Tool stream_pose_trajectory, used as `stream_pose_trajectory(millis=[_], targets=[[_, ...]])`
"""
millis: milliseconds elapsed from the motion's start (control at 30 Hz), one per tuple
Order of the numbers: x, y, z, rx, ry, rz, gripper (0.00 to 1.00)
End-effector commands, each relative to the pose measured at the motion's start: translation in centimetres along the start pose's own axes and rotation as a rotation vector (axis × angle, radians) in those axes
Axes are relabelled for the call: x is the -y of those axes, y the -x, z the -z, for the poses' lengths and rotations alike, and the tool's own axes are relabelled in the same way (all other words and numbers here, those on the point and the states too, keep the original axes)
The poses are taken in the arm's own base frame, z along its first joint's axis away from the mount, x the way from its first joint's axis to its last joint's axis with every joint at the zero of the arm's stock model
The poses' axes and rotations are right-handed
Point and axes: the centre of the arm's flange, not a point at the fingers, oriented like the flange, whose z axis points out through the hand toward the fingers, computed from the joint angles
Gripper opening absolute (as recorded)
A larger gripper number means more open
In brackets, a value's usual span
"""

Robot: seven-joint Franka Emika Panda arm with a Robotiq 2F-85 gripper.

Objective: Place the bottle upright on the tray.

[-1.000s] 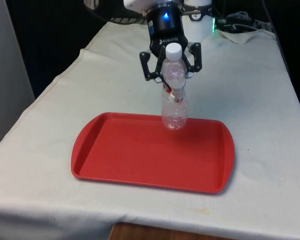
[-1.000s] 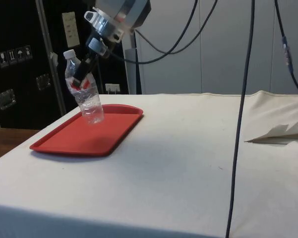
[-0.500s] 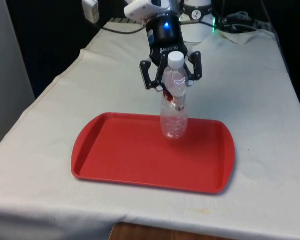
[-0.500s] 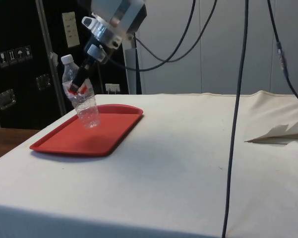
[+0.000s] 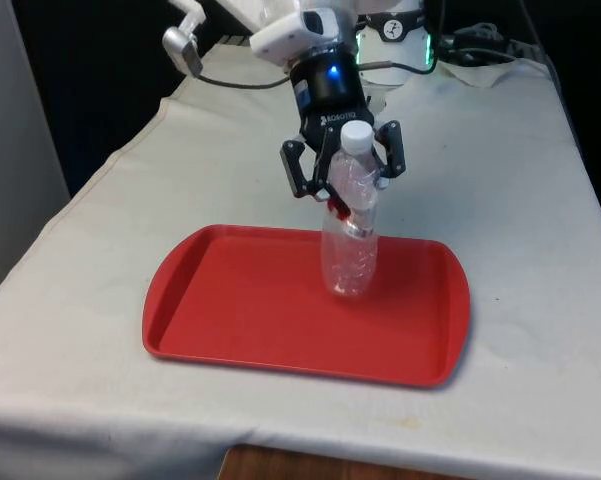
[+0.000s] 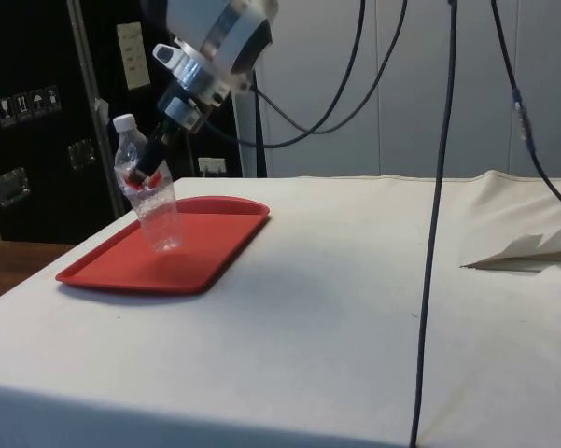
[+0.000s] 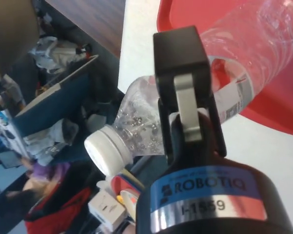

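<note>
We are gripping the bottle (image 5: 351, 215) by its upper body with the gripper (image 5: 342, 183), fingers clamped shut around it. It is hanging nearly upright, slightly tilted, over the middle of the red tray (image 5: 220, 320), its base at the tray's floor, ready for setting down.

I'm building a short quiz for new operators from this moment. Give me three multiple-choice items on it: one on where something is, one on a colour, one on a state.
1. Where is the bottle?
A. over the tray
B. lying on the cloth
C. off the table

2. What colour is the tray?
A. blue
B. red
C. white

3. How does the gripper stand?
A. open, holding nothing
B. shut on the bottle
C. resting on the tray

Answers: 1 A, its base is over the tray's middle; 2 B, red in both fixed views; 3 B, the fingers clamp the bottle's upper part.
</note>
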Motion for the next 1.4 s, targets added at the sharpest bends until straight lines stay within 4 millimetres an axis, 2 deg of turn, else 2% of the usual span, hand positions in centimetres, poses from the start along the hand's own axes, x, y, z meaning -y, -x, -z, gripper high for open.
stream_pose_trajectory(millis=[0, 367, 667, 1367], targets=[[-0.1, -0.4, -0.1, -0.025, 0.003, 0.012, 0.00], [0.0, 0.9, -0.8, -0.029, -0.020, 0.042, 0.00], [0.0, 1.1, -1.0, -0.035, -0.030, 0.059, 0.00], [-2.3, 1.1, -0.2, -0.104, -0.049, 0.056, 0.00]])
